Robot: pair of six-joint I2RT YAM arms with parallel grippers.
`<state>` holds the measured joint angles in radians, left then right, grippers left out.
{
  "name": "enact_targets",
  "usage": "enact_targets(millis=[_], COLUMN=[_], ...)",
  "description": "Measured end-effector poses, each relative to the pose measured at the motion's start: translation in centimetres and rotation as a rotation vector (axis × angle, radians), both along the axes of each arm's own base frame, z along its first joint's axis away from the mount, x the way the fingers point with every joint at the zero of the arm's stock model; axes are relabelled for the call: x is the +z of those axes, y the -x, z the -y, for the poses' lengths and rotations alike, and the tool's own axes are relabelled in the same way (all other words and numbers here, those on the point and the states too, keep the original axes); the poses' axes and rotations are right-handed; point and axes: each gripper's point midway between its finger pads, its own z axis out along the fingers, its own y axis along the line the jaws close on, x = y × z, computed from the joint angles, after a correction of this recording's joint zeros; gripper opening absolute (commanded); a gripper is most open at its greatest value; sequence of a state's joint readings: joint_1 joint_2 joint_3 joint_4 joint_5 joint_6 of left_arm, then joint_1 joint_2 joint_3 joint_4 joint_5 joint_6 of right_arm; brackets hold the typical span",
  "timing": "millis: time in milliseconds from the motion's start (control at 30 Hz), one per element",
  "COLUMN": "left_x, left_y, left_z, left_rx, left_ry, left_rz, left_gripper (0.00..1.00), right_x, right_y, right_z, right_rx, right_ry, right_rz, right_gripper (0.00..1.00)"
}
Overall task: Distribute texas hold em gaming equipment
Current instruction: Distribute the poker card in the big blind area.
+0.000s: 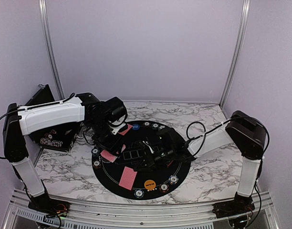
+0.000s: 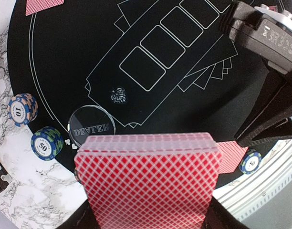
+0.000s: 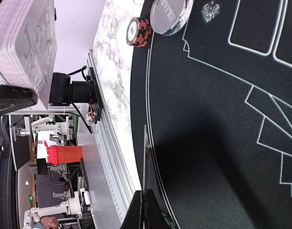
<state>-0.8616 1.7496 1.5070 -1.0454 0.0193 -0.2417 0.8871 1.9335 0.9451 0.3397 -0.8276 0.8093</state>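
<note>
The marble table point(image 1: 60, 167) stood inside pale purple walls point(image 1: 146, 47), with a metal post point(image 1: 50, 47) on each side. At the far left of the top view, a black box point(image 1: 61, 136) leaned by the wall. In the middle lay the round black mat point(image 1: 110, 181). Striped chips point(image 1: 95, 151) sat around its rim. A loose red card point(image 1: 128, 177) lay face down on the mat, near its top left. An orange disc point(image 1: 149, 183) lay by the bottom rim and a blue disc point(image 1: 135, 127) by the top rim.

The left gripper point(image 2: 151, 215) squeezed a deck of red cards point(image 2: 146, 176) and held it over the left part of the mat. The right gripper point(image 3: 146, 210) pinched a single card point(image 3: 145, 157) and held it roughly flat over the middle of the mat. I could not tell if that card touched the mat.

Only the left wrist view showed the numbers on the chips. A ten chip point(image 2: 22, 109) and a fifty chip point(image 2: 46, 142) sat at the left of that frame. A clear disc point(image 2: 92, 125) with letters on it lay just beside them.

Only the right wrist view showed the room past the table. A red bin point(image 3: 64, 155) stood at the middle left, with more robot arms point(image 3: 46, 126) near it. A red and black chip point(image 3: 139, 31) sat at the top of that frame.
</note>
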Motion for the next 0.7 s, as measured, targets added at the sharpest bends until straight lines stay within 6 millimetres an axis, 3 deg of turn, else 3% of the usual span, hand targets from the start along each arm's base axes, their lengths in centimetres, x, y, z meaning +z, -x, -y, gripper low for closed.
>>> enact_targets(millis=[200, 367, 500, 700], left_x=[0.0, 0.0, 0.0, 0.0], left_y=[0.0, 0.0, 0.0, 0.1], left_z=[0.0, 0.0, 0.0, 0.1], left_rx=[0.0, -0.003, -0.003, -0.008], left_ry=[0.0, 0.0, 0.0, 0.004], left_rz=[0.0, 0.0, 0.0, -0.004], left_gripper=[0.52, 0.52, 0.52, 0.52], right_x=[0.8, 4.1, 5.8, 4.4], right_y=[-1.7, -4.9, -6.6, -7.7], right_z=[1.1, 4.2, 8.8, 17.9], right_rx=[-0.054, -0.163, -0.275, -0.497], right_ry=[-0.014, -0.065, -0.087, -0.05], right_rz=[0.001, 0.047, 0.081, 0.053], right_gripper=[0.0, 0.0, 0.0, 0.0])
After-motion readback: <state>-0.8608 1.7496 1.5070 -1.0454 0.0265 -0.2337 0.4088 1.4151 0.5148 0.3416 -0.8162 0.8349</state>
